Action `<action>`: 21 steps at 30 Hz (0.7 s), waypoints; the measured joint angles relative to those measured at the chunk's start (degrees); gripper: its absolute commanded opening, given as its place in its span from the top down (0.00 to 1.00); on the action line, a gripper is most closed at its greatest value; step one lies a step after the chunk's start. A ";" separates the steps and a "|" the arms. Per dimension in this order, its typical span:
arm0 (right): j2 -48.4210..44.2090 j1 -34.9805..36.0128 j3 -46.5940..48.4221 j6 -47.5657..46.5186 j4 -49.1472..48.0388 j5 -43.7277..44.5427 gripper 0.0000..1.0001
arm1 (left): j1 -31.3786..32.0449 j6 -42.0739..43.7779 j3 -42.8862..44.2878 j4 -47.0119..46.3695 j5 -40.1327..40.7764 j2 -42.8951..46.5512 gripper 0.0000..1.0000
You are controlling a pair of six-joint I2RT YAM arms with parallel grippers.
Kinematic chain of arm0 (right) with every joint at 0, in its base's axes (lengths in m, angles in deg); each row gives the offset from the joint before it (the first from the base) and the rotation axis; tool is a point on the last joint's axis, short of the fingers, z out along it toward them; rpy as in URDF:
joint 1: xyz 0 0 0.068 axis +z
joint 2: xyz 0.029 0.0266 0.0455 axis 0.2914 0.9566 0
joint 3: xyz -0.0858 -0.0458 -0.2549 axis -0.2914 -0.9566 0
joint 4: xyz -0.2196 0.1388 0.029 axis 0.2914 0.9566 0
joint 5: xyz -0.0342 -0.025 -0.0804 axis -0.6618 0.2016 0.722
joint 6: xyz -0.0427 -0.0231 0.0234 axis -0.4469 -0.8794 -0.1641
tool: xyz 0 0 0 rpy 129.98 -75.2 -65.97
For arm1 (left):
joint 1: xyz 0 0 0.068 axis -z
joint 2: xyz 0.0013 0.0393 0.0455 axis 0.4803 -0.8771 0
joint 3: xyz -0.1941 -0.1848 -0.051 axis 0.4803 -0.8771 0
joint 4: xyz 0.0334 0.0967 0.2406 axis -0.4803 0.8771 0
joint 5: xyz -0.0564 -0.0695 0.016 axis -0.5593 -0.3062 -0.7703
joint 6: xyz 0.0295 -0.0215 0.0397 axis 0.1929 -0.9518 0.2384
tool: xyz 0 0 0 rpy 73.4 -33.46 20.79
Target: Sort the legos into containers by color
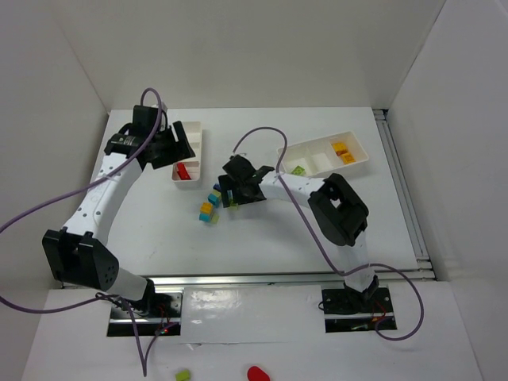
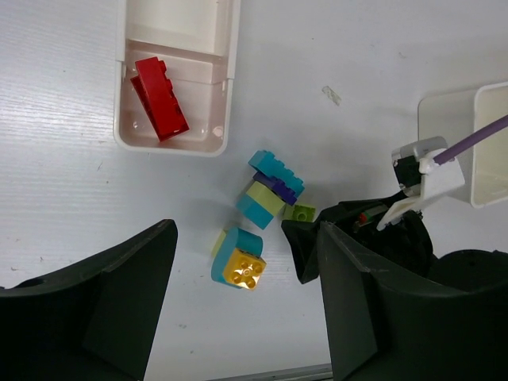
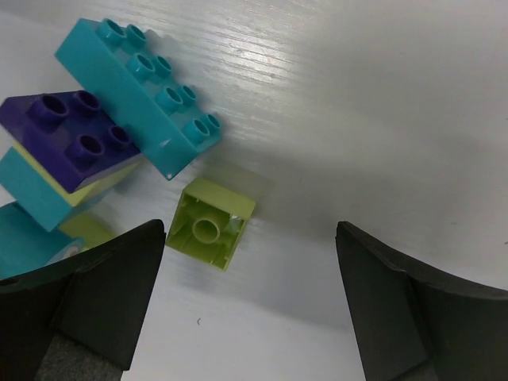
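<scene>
A loose cluster of legos [image 1: 210, 202] lies mid-table. In the right wrist view an upturned lime green brick [image 3: 210, 226] lies on the table between my open right gripper's [image 3: 250, 294] fingers, nearer the left one. Beside it are a long cyan brick [image 3: 139, 79] and a purple-topped stack [image 3: 67, 131]. My right gripper [image 1: 234, 193] hangs low over the cluster. My left gripper [image 2: 246, 309] is open and empty, high beside the left tray [image 2: 226, 95] that holds a red brick [image 2: 159, 97]. The right tray [image 1: 321, 167] holds an orange brick [image 1: 343, 151] and a green brick [image 1: 298, 170].
White walls enclose the table on three sides. A metal rail [image 1: 405, 198] runs along the right edge. A green piece [image 1: 182, 374] and a red piece [image 1: 258, 373] lie off the table by the arm bases. The right arm's purple cable [image 1: 262, 133] loops above the cluster.
</scene>
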 measured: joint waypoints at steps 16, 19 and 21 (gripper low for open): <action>2.60 1.86 2.25 2.14 1.57 7.10 0.69 | -0.48 0.00 -0.17 -1.16 -1.29 0.00 0.21; 0.17 1.03 1.62 1.70 3.43 9.29 0.69 | -0.11 0.09 -0.17 -1.36 -1.79 -0.02 0.19; -4.37 -0.87 0.13 1.46 4.52 10.36 0.69 | 0.61 0.33 -0.17 -1.68 -1.68 -0.24 0.19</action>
